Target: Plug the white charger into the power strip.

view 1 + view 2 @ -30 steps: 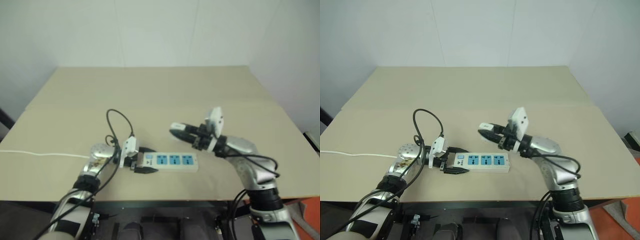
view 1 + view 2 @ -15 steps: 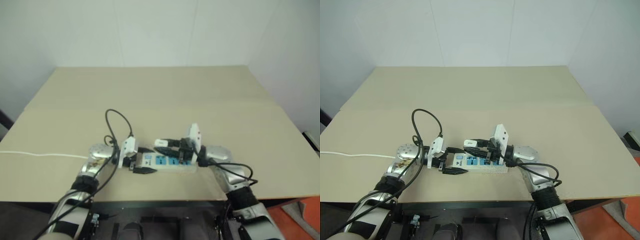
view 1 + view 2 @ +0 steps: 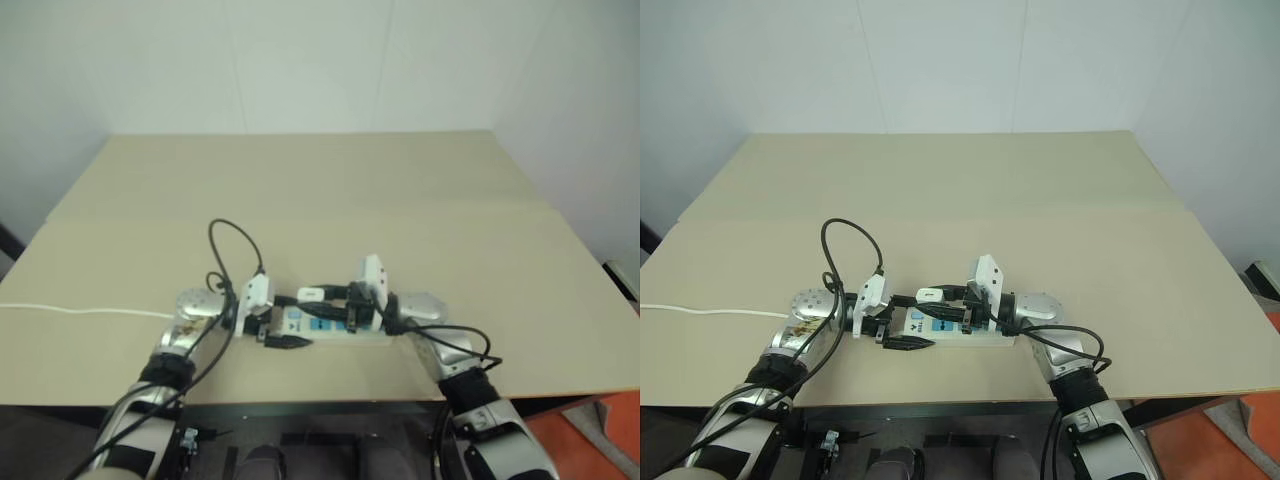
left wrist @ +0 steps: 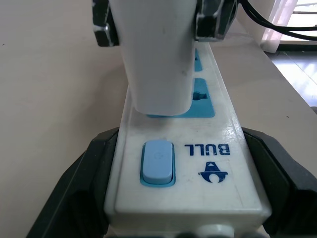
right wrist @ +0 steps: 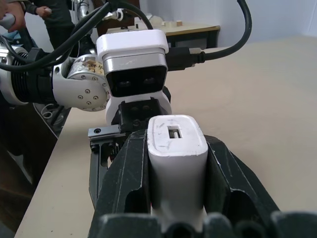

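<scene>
The power strip [image 4: 208, 148] lies flat near the table's front edge. My left gripper [image 3: 289, 321] is shut on its switch end, one black finger [image 4: 81, 193] on each long side. The blue switch [image 4: 157, 161] faces up just past that grip. My right gripper [image 3: 318, 296] reaches in level from the right, shut on the white charger [image 5: 176, 153]. The charger [image 4: 158, 64] stands over the first blue socket beside the switch, its lower end still above the socket face. The prongs are hidden. Two more blue sockets [image 3: 352, 322] lie under the right wrist.
A thin white cord [image 3: 80, 309] runs off across the table [image 3: 300, 190] to the left edge. A black cable [image 3: 235, 245] loops up above my left wrist. The strip lies close to the table's front edge. People stand in the background [image 5: 49, 20].
My right gripper has carried the charger left and down, from above the strip's right end to above the socket beside the switch. The left gripper has kept its hold and place.
</scene>
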Controlling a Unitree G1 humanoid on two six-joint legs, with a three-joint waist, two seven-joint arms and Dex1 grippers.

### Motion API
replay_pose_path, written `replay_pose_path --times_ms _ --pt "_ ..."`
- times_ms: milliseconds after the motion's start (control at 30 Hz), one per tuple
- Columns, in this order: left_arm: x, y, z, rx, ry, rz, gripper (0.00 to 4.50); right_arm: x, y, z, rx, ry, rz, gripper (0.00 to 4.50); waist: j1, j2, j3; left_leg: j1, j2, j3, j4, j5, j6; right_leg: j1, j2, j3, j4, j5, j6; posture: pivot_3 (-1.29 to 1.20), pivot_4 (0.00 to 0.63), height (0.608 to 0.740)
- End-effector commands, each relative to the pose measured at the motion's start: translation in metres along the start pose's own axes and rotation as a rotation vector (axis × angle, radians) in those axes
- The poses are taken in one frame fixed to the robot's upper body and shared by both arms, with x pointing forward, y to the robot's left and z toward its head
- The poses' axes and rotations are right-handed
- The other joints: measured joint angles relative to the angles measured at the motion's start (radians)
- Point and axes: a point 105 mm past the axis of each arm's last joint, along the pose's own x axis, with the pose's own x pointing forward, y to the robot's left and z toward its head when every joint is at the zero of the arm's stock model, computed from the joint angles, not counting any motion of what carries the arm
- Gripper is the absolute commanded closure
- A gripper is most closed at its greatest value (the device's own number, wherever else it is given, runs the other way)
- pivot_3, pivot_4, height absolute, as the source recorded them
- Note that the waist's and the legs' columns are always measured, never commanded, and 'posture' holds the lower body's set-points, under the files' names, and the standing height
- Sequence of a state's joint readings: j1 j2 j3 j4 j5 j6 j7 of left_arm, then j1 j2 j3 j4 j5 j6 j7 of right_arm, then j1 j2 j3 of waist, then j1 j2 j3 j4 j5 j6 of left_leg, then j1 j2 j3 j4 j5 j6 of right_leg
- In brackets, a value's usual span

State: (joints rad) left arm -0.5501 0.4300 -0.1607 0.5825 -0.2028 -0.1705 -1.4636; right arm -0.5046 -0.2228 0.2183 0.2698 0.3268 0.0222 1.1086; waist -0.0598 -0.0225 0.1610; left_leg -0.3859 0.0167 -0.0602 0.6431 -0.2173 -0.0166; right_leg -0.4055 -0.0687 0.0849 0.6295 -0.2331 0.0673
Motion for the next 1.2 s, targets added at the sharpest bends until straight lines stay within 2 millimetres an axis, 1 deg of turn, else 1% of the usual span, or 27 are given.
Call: replay_pose_path --times_ms 33,233,333,600,700,1000,1067,1200 --pt "-0.002 -0.009 -0.013 -0.039 0.054 -0.035 1.21 -0.005 -0.003 0.0 -0.023 0.007 -0.01 3.37 -0.001 0.0 0.0 0.0 0.0 0.0 0.0 0.0 0.0 0.0 0.0 0.0 0.0 0.0 0.0 0.0 0.15 0.74" --pt "-0.001 -0.008 -0.012 -0.036 0.05 -0.036 1.21 -0.014 -0.006 -0.003 -0.027 0.027 -0.027 3.37 -0.001 0.0 0.0 0.0 0.0 0.0 0.0 0.0 0.0 0.0 0.0 0.0 0.0 0.0 0.0 0.0 0.15 0.74" --pt "-0.001 -0.008 -0.012 -0.035 0.049 -0.036 1.21 -0.018 -0.004 -0.006 -0.025 0.043 -0.026 3.37 0.0 0.0 0.0 0.0 0.0 0.0 0.0 0.0 0.0 0.0 0.0 0.0 0.0 0.0 0.0 0.0 0.15 0.74" --pt "-0.004 -0.006 -0.011 -0.029 0.056 -0.031 1.21 -0.024 -0.011 -0.027 -0.029 0.124 -0.071 3.37 0.002 0.0 0.0 0.001 0.0 0.0 0.0 0.0 0.0 0.001 -0.001 0.0 0.0 0.0 0.0 0.0 0.15 0.74" --pt "-0.006 -0.005 -0.011 -0.025 0.061 -0.026 1.21 -0.034 -0.013 -0.038 -0.013 0.158 -0.083 3.37 0.002 0.0 0.0 0.002 0.0 0.0 0.0 0.0 0.0 0.002 0.0 0.0 0.0 0.0 0.0 0.0 0.15 0.74" --pt "-0.012 -0.003 -0.012 -0.022 0.073 -0.009 1.21 -0.078 -0.01 -0.062 0.045 0.31 -0.053 3.37 0.015 0.0 0.0 0.002 -0.001 0.0 0.0 0.0 0.0 0.003 -0.001 0.0 -0.001 0.0 0.0 0.0 0.15 0.74" --pt "-0.013 -0.002 -0.012 -0.02 0.075 -0.003 1.21 -0.083 -0.008 -0.065 0.065 0.337 -0.034 3.37 0.019 0.0 0.0 0.002 -0.001 0.0 0.0 0.0 0.0 0.003 -0.001 0.0 -0.001 0.0 0.0 0.0 0.15 0.74" --pt "-0.014 -0.002 -0.012 -0.018 0.077 0.003 1.21 -0.085 -0.005 -0.066 0.113 0.356 0.004 3.37 0.021 0.0 0.0 0.002 -0.001 0.0 0.0 0.0 0.0 0.003 -0.001 0.0 -0.001 0.0 0.0 0.0 0.15 0.74"
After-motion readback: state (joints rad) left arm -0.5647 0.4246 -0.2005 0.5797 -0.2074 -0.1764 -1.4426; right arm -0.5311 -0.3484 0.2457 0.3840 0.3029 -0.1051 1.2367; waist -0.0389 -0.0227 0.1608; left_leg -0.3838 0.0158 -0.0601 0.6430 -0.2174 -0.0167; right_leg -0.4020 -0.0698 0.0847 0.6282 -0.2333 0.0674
